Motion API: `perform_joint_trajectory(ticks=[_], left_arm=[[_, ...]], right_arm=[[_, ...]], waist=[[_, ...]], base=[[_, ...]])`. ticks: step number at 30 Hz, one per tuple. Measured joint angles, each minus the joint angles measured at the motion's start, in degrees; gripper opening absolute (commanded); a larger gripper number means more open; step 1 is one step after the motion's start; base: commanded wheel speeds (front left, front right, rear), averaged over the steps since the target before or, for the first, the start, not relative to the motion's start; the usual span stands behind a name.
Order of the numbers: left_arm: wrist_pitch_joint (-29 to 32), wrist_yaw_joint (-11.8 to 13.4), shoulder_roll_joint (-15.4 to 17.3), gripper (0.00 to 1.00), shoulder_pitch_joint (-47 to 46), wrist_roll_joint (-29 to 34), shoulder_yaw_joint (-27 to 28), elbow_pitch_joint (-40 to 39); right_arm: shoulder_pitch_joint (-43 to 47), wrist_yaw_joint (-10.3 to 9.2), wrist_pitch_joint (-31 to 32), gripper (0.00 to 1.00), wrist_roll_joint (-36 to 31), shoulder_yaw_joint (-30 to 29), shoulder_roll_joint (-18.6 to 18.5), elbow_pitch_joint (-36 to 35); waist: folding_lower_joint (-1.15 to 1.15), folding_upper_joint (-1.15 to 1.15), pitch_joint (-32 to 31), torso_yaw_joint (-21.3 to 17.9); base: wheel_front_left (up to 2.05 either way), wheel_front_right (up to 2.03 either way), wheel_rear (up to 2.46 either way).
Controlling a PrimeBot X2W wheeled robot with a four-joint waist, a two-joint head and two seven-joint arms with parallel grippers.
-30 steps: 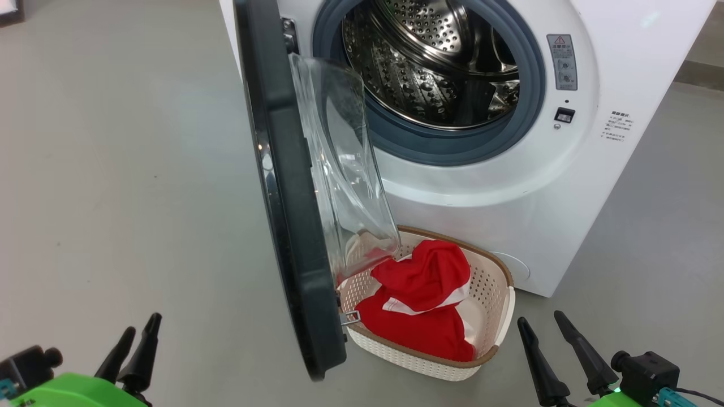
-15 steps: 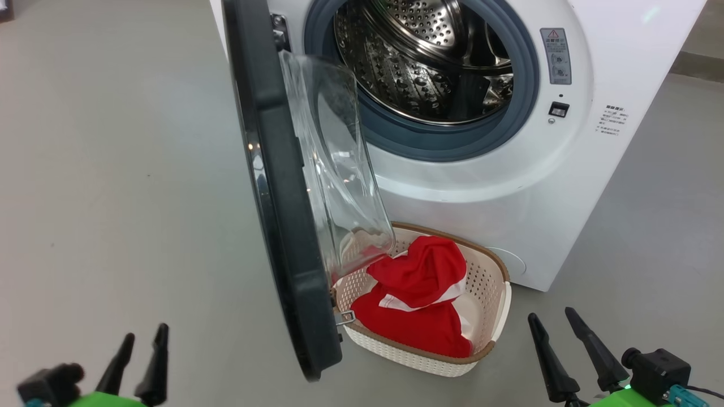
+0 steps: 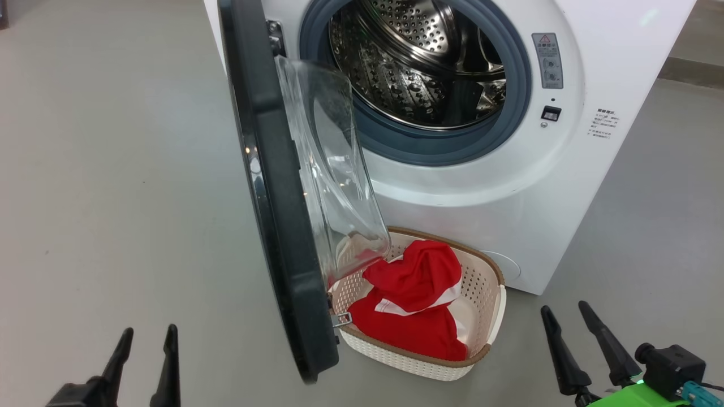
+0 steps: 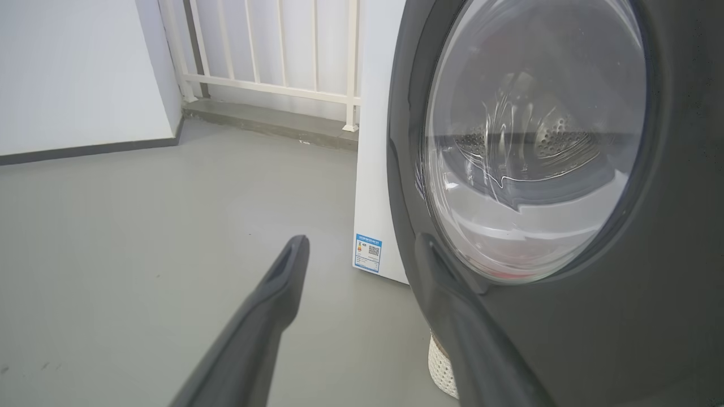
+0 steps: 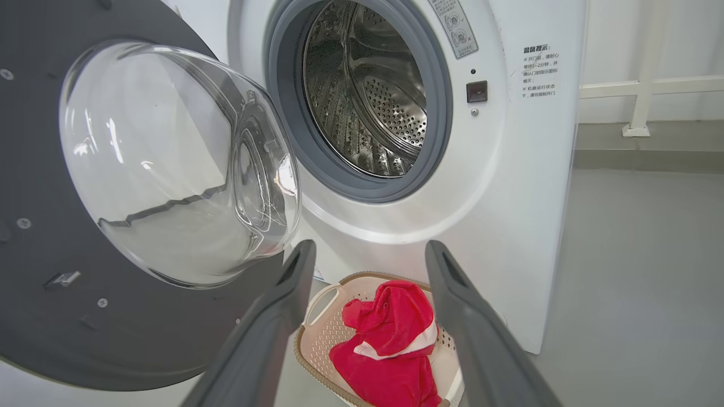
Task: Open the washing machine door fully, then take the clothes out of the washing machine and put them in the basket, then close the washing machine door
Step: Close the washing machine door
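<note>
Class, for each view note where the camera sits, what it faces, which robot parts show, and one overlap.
Head: high, looking down on washing machine door, basket, clothes; left gripper, right gripper below.
Left wrist: low, facing the door's outer face; own fingers.
Right wrist: low, facing drum and door's inside; own fingers.
Shared: head, right wrist show clothes in basket.

White washing machine [image 3: 509,186] empty, blk-rim door [image 3: 271,198] open, red clothes [image 3: 413,305] in cream basket [image 3: 483,282] at its foot

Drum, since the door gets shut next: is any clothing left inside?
No, the drum shows bare steel; the red garment lies in the basket.
</note>
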Motion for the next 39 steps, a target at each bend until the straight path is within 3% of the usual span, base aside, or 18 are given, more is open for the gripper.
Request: perform_joint_trajectory(ticks=[3,10,33,34,35,36,37,39], left_arm=[[0.00,-0.05,-0.82,1.00,1.01,5.05,0.53,-1.48],[0.00,-0.14,-2.82,1.00,2.53,9.25,1.96,-2.94],[0.00,-1.08,-4.45,1.00,3.71,10.27,4.35,-2.23],[0.00,-1.08,-4.47,0.79,3.58,10.33,4.34,-2.47],[0.00,-1.09,-4.47,0.45,3.44,10.29,4.34,-2.83],[0.00,-1.10,-4.47,0.29,3.21,10.05,4.36,-3.22],[0.00,-1.13,-4.49,0.00,2.77,9.28,4.37,-3.68],[0.00,-1.13,-4.48,0.00,1.83,6.95,3.65,-4.92]], right_arm=[[0.02,0.00,0.00,1.00,0.00,-1.05,-0.02,-0.22],[0.47,0.00,0.00,1.00,0.00,-1.68,0.01,-0.57],[1.40,0.00,0.00,1.00,0.00,-2.03,0.33,-0.41],[1.40,0.00,0.00,1.00,0.00,-2.04,0.33,-0.42],[1.39,0.00,0.00,1.00,0.00,-2.04,0.33,-0.42],[1.38,0.00,0.00,1.00,0.00,-2.03,0.36,-0.42],[1.37,0.00,0.00,1.00,0.00,-2.03,0.37,-0.42],[1.33,0.00,0.00,1.00,0.00,-2.02,0.44,-0.41]], waist=[[0.00,0.00,-0.28,-0.15],[0.00,0.00,-0.62,-0.42],[0.00,0.00,-0.11,-0.83],[0.00,0.00,-0.06,-0.83],[0.00,0.00,0.01,-0.84],[0.00,0.00,0.08,-0.85],[0.00,0.00,0.15,-0.87],[0.00,0.00,0.22,-1.00]], base=[[0.00,0.00,0.00],[0.00,0.00,0.00],[0.00,0.00,0.00],[0.00,0.00,0.00],[0.00,0.00,0.00],[0.00,0.00,0.00],[0.00,0.00,0.00],[0.00,0.00,0.00]])
